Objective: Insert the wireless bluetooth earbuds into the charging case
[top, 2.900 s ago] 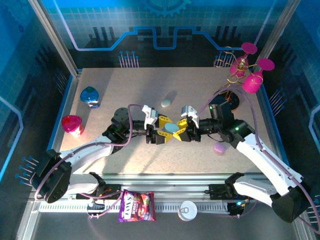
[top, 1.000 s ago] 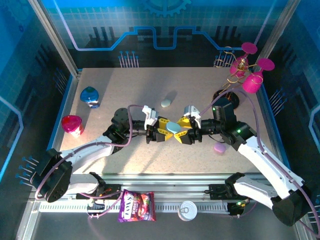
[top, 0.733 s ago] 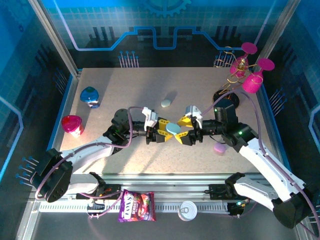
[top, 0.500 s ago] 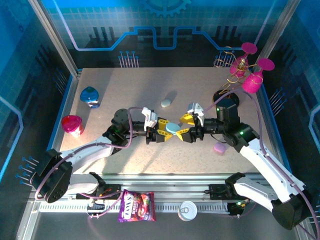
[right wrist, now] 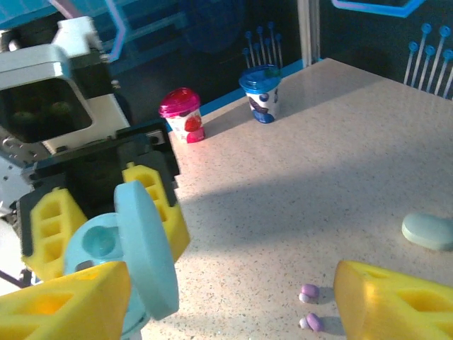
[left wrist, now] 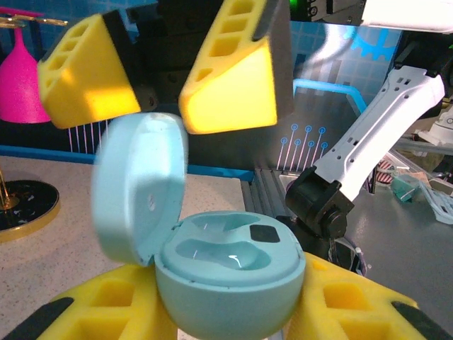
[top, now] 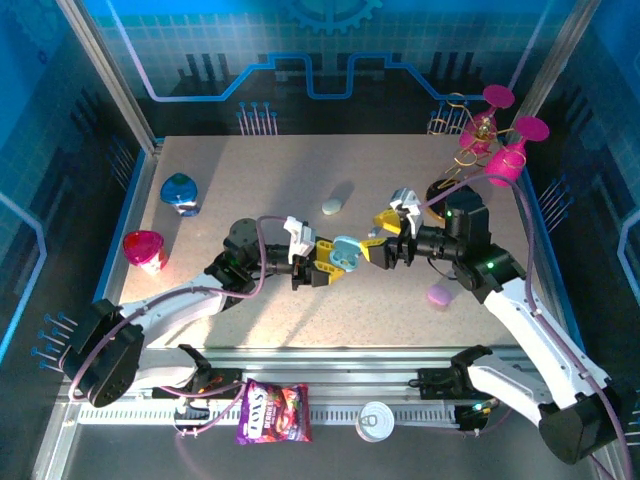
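My left claw [top: 333, 259] is clenched on the blue case [left wrist: 228, 275] at mid-frame of the top view, with its lid [left wrist: 138, 188] standing open. My right claw [top: 381, 237] is released, its yellow fingers [left wrist: 230, 78] spread just above the lid. Two purple earbuds [right wrist: 309, 291] lie on the tabletop [right wrist: 354, 177] at lower centre of the right wrist view, apart from the case.

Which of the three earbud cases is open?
The light blue case in the left gripper, lid up; the pale green case and purple case lie shut.
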Available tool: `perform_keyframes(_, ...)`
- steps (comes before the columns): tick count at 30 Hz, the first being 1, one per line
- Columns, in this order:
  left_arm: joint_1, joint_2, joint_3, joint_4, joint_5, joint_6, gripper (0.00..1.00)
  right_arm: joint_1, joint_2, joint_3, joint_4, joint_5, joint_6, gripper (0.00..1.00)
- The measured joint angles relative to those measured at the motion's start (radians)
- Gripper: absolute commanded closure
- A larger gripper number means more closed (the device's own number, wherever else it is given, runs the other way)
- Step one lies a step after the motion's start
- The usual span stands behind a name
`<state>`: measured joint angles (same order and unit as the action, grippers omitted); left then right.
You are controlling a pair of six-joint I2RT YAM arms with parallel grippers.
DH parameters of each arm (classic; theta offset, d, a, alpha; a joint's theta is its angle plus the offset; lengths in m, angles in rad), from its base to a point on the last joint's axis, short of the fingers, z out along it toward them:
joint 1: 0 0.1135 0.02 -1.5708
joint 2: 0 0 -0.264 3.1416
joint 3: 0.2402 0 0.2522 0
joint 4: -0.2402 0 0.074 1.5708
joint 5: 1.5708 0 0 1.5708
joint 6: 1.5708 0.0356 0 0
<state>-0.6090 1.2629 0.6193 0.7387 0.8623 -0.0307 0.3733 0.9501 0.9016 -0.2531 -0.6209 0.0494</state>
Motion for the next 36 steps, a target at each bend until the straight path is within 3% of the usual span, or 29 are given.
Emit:
perform_keyframes(8, 0.006, -0.006, -0.021, 0.008, -0.020, 0.032, 0.69, -0.004, -0.002, 0.002, -0.016, 0.000, 0.060, 0.06)
perform_keyframes(11, 0.027, -0.006, -0.058, 0.042, -0.038, 0.032, 0.69, -0.019, -0.009, 0.001, 0.006, 0.013, 0.114, 0.05)
perform_keyframes(19, 0.081, -0.034, -0.119, 0.108, -0.066, 0.030, 0.69, -0.066, 0.033, -0.024, 0.026, 0.204, 0.243, 0.13)
perform_keyframes(29, 0.089, -0.114, -0.146, 0.113, -0.080, 0.030, 0.69, -0.035, 0.328, -0.064, 0.009, 0.430, 0.441, 0.17)
perform_keyframes(32, 0.089, -0.115, -0.146, 0.113, -0.080, 0.030, 0.69, 0.009, 0.417, -0.090, 0.055, 0.461, 0.518, 0.24)
perform_keyframes(36, 0.089, -0.115, -0.146, 0.112, -0.080, 0.030, 0.69, 0.069, 0.536, -0.100, 0.142, 0.466, 0.603, 0.44)
